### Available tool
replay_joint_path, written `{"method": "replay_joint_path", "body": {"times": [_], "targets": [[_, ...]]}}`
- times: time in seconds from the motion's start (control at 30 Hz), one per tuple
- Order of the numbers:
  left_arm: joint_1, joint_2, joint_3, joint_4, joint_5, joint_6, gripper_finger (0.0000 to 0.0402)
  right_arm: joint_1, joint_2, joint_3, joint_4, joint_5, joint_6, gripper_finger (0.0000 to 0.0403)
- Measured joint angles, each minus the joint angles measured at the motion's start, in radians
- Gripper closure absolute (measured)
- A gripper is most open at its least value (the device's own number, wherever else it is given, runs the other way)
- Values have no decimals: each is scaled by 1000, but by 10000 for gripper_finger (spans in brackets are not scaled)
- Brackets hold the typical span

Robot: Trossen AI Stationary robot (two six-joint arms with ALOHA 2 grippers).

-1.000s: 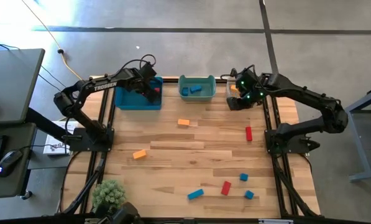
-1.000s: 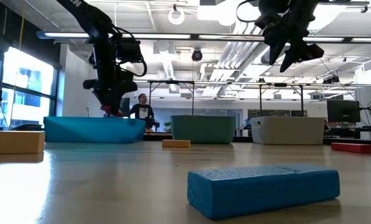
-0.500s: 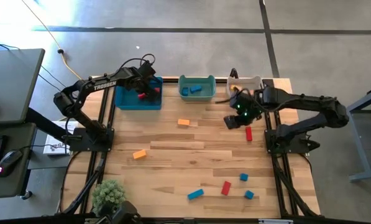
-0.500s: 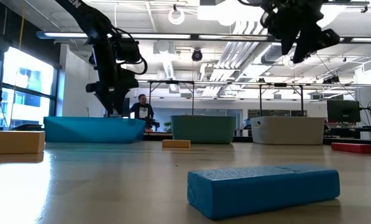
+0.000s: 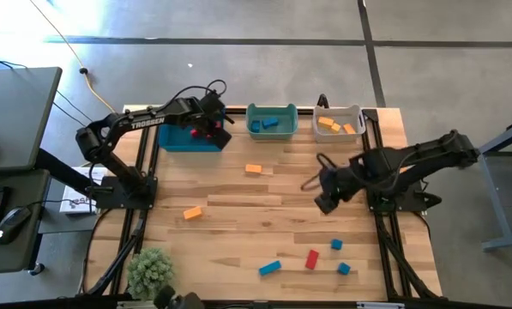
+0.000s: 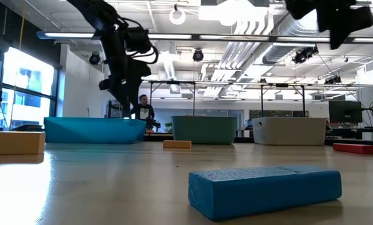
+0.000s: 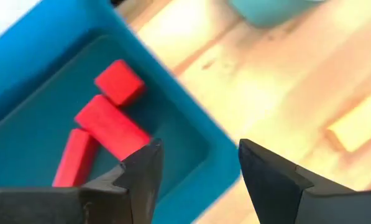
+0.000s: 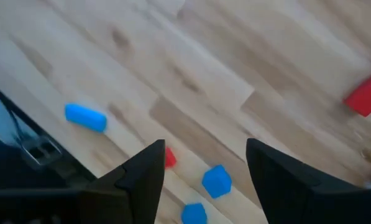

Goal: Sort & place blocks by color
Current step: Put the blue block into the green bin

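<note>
Since the earlier frames, the right pincer (image 5: 324, 202) has swung away from the white bin (image 5: 339, 122) and now hangs over the open worktop (image 5: 238, 215), nearer the front; the red bar that lay near it a moment ago is now hidden under the arm. Its fingers are spread wide and carry nothing. The left pincer (image 5: 219, 121) has shifted to the teal-bin side of the blue bin (image 5: 189, 137), over that edge; its fingers (image 7: 141, 171) are parted and empty too.

Three red blocks (image 7: 101, 130) lie together inside the blue bin. Blue blocks (image 5: 268, 124) sit in the teal bin (image 5: 273, 121), just beside the blue bin, and orange blocks (image 5: 337, 125) in the white bin beyond it. On the worktop, away from the blue bin, an orange bar (image 5: 254, 169) lies near the teal bin, another orange block (image 5: 192, 212) sits farther forward, and near the front edge lie a blue bar (image 5: 269, 268), a red block (image 5: 311, 259) and two blue cubes (image 5: 336, 245).
</note>
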Motion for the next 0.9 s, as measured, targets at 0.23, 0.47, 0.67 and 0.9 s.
{"method": "replay_joint_path", "body": {"times": [0.23, 0.47, 0.67, 0.9], "targets": [[-106, 0, 4, -3, 0, -71, 204, 191, 79, 0, -5, 4, -84, 190], [-218, 0, 4, -2, 1, -123, 206, 348, 212, 0, 23, 27, -137, 190], [-299, 0, 4, -3, 1, -134, 206, 432, 324, 0, 24, 14, -141, 190], [-359, 0, 4, -3, 0, -160, 206, 482, 431, 0, 41, -18, -189, 190]]}}
